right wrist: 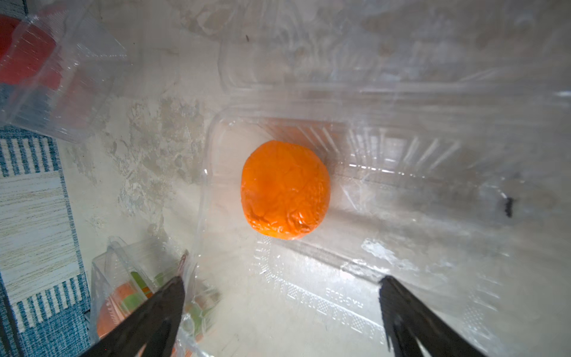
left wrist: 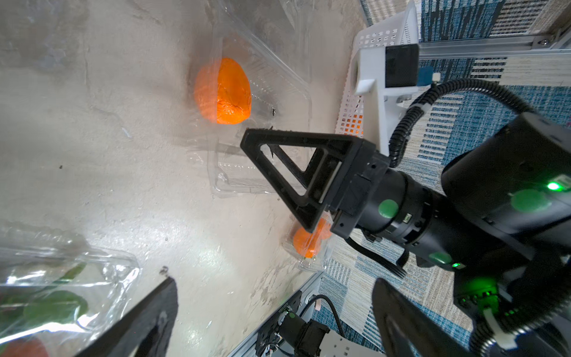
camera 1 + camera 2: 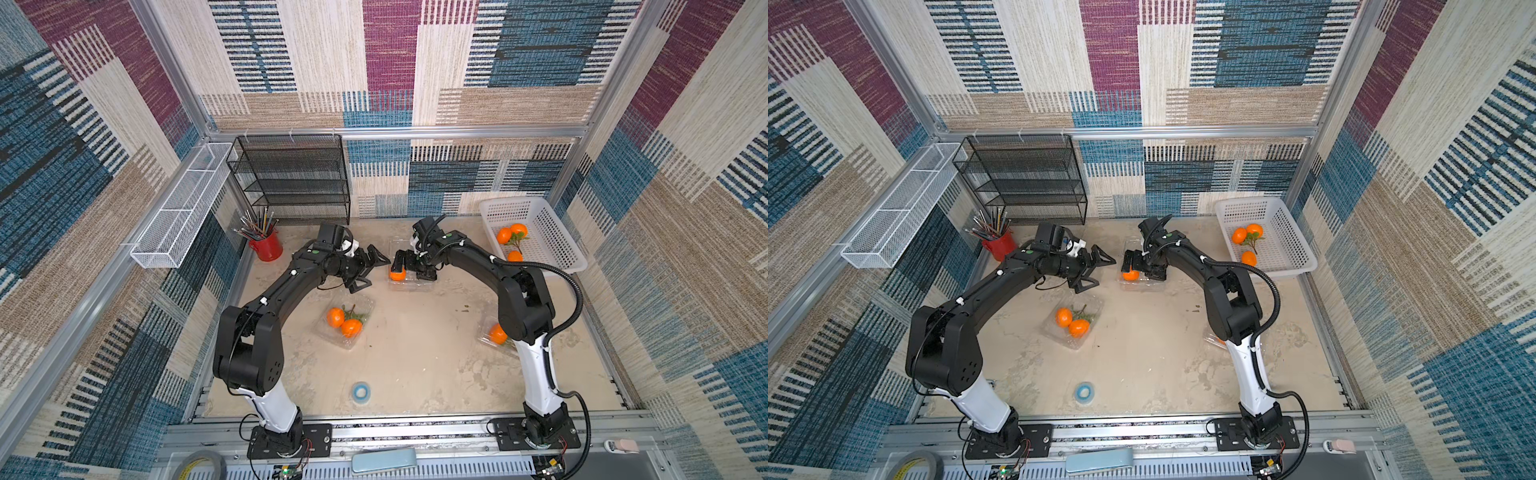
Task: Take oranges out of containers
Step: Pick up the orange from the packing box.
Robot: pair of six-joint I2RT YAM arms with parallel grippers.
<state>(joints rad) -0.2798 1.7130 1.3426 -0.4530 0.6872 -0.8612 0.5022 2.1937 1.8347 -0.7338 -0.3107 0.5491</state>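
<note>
— Starting from above: which arm is nearer the fruit?

— The right one. In both top views the right gripper [image 3: 412, 268] hangs over the open clear plastic clamshell container [image 3: 409, 287], its fingers spread wide and grasping nothing. The small round orange [image 3: 397, 274] lies in the container's end toward the left arm. The left gripper [image 3: 371, 272] hovers just beside that end, likewise released and empty.

— And the box's long axis?

— It runs side to side across the beige worktop [image 3: 415, 365]. The right fingers stand spread along the same line.

— Other fruit?

— A leafy pair sits in a second clear clamshell container [image 3: 368, 305] near the left arm. A third clear container [image 3: 488, 338] is partly hidden behind the right arm. Three oranges lie in the white perforated basket [image 3: 511, 201].

— The left wrist view?

— The orange rests inside the open tray, half seen through its wall. One right finger [image 2: 309, 137] reaches over the tray, apart from the fruit.

— The right wrist view?

— It settles the matter. The orange lies on the tray floor by the ribbed wall, straight ahead of the fingertips [image 1: 154, 315]. It is about midway between them and untouched. I judge a straight descent would bring both fingers round it, and the thin walls may flex or catch.
</note>
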